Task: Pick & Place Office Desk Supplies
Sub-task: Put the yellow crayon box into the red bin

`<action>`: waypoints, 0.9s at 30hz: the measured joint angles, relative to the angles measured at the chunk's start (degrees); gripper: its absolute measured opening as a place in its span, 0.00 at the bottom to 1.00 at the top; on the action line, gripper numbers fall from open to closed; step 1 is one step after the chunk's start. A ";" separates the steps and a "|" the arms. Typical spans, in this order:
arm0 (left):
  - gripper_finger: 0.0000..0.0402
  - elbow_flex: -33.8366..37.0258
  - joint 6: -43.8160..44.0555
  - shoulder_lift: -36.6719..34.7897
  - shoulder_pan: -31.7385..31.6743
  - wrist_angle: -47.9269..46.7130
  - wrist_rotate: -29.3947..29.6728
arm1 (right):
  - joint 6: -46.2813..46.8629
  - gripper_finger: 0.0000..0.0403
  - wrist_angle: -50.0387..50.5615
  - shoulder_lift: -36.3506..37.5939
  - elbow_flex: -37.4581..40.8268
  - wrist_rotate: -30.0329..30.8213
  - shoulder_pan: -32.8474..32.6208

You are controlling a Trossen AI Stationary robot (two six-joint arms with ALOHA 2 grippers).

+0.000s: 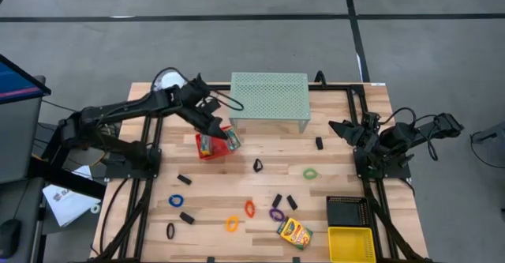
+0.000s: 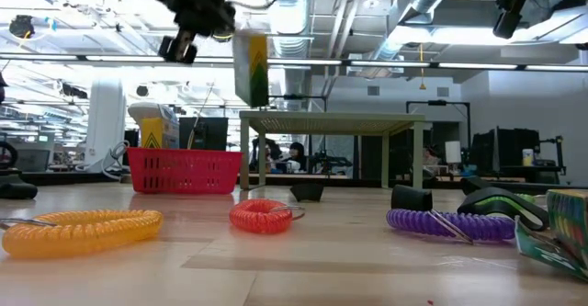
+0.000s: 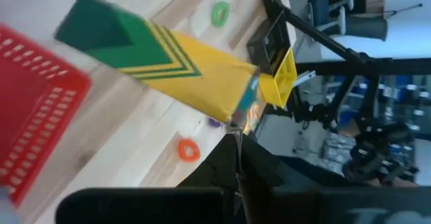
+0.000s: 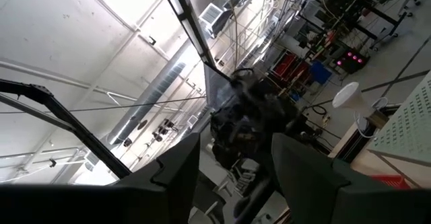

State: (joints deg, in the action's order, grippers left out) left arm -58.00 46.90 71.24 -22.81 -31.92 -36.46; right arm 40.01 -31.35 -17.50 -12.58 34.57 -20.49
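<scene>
1. The left gripper [image 1: 229, 139] is hanging over the right edge of the red tray [image 1: 207, 153], pinching a crayon box [image 1: 233, 140] between its fingers.
2. The held crayon box [image 3: 161, 66] is showing a yellow body with a dark green end and green chevron stripes; in the low view the crayon box [image 2: 251, 67] is hanging upright in the air, clear above the red tray [image 2: 184, 170].
3. A second crayon box [image 1: 294, 233] is lying flat on the table [image 1: 339, 148] near the front, just left of the yellow tray [image 1: 350, 243] and black tray [image 1: 347, 210].
4. Elastic loops are lying scattered on the bare wood: green [image 1: 311, 173], blue [image 1: 176, 201], orange [image 1: 232, 223], red [image 1: 249, 208] and purple [image 1: 276, 214].
5. Small black clips [image 1: 184, 179] are lying among them, two of them close together.
6. The mint-green mesh shelf [image 1: 269, 97] is standing at the rear centre, just beside the left gripper.
7. The right gripper [image 1: 345, 129] is waiting at the table's right edge, raised; its fingers [image 4: 172, 167] are standing spread apart with nothing between them.
8. Another crayon box is inside the red tray. Hard to make out: the left gripper's own fingers are largely cut off in its wrist view, and the printing on the box is blurred.
</scene>
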 joint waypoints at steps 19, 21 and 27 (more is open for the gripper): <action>0.00 10.42 -9.13 -0.48 -13.54 6.64 -15.79 | 0.04 0.45 0.83 -0.02 0.00 1.91 0.04; 0.00 11.07 -10.29 -0.48 -14.15 6.98 -16.03 | 0.04 0.45 0.90 -0.01 0.00 1.97 0.03; 0.00 13.20 -10.90 -0.48 -15.53 7.67 -16.67 | 0.06 0.45 0.92 0.00 0.00 2.18 0.02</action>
State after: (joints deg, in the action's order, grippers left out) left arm -44.81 36.00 70.76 -38.35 -24.25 -53.13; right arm 40.07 -30.44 -17.50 -12.58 36.75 -20.47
